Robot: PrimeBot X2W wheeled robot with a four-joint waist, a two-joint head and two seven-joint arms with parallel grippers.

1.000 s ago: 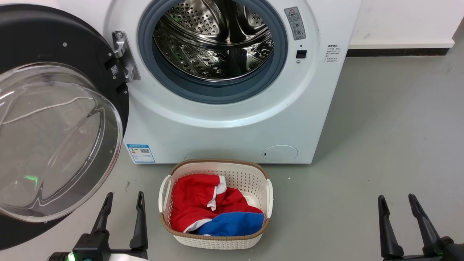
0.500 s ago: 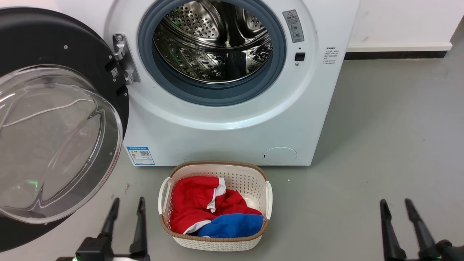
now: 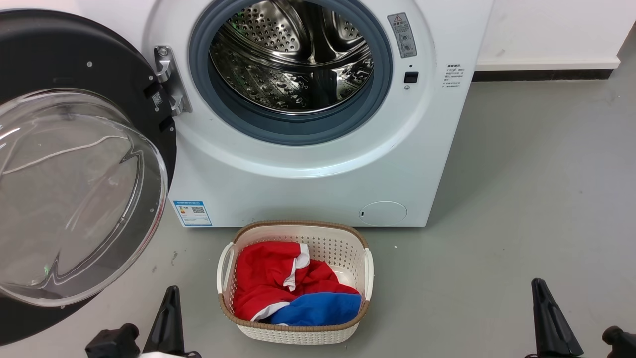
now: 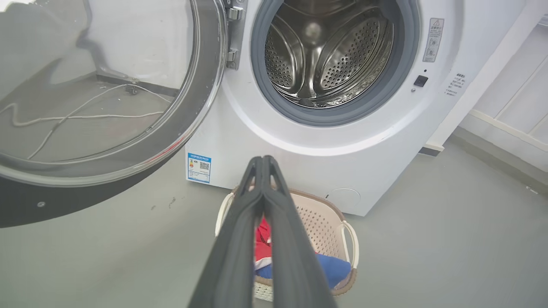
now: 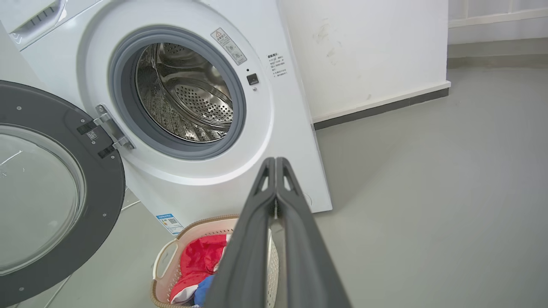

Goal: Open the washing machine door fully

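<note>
Door (image 3: pixel 74 169) swung wide at far left, hinged to the washer (image 3: pixel 308 179), rim well apart from the basket (image 3: pixel 298 226). Left gripper (image 3: pixel 173 293) sits between them, tips touching in its wrist view, which looks deep into the drum (image 4: pixel 325 55). Open floor (image 3: pixel 521 199) to the right, where the right gripper (image 3: pixel 539 286) is pinched together too.
</note>
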